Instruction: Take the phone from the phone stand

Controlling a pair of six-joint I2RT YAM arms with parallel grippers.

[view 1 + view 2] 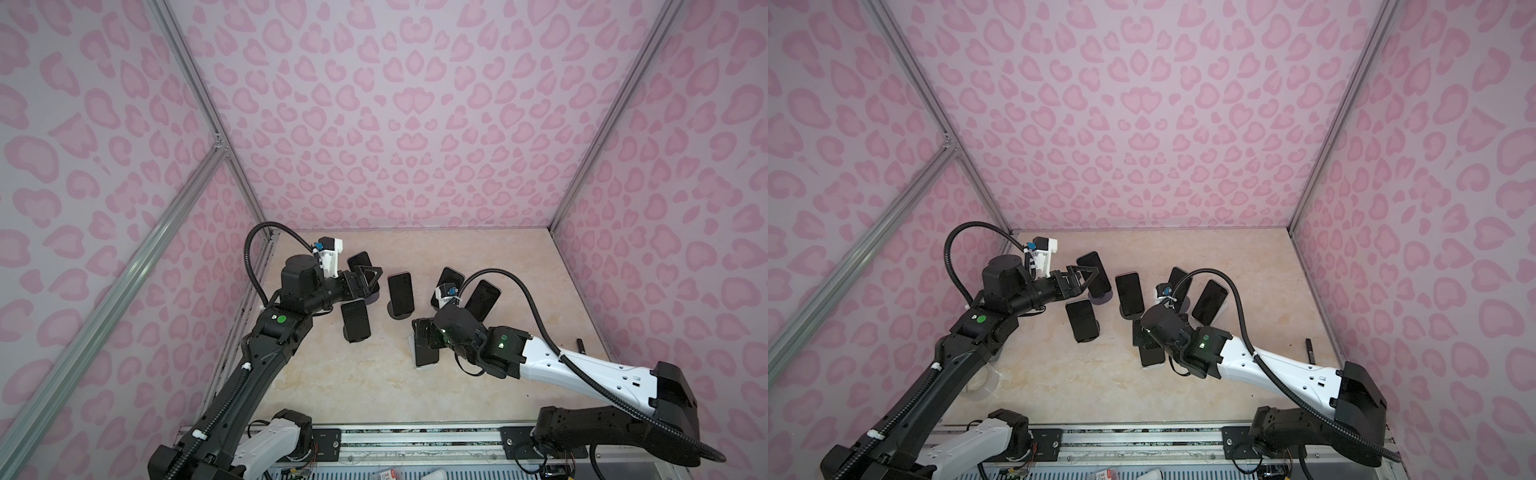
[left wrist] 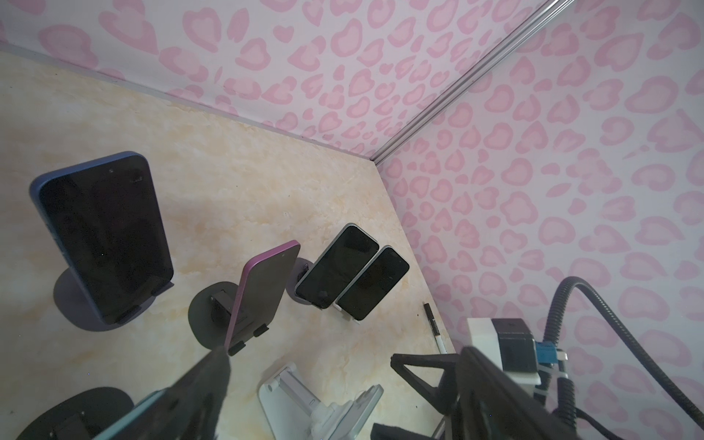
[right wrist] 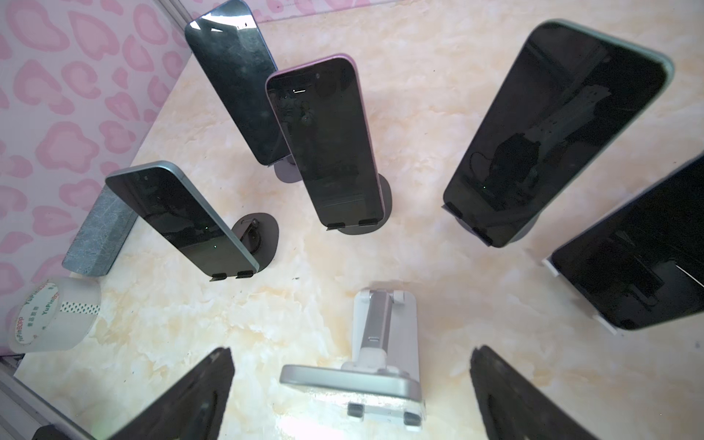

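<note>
At the far left the left claw [image 1: 1094,279] hangs spread and pinching nothing, its fingers crossing in front of the far-left phone [image 1: 1094,261] rather than around it. A careless sweep there could knock that phone off its round stand, or catch the near-left phone [image 1: 1082,319] just below the wrist. The middle phone [image 1: 1129,294] stands apart from both arms and looks safe. To the right and nearer, the right claw [image 3: 350,350] is spread wide over the phone [image 3: 350,383] that seems to be the one to lift. That phone sits on the white stand [image 3: 381,324], seen edge-on between the fingers, which do not touch it. The main danger is in the closing: if the fingers come in too low they could pinch the stand's lip along with the phone, and the light folding stand would rise or tip over on the table [image 1: 353,386]. A grip on the smooth glass and rounded edge could also slip — a tilted pull would drag the bottom edge against the lip. Further right, the right arm [image 1: 582,365] passes just beside the phone at the far right [image 1: 482,300], so a lift that swings outward could topple it.
</note>
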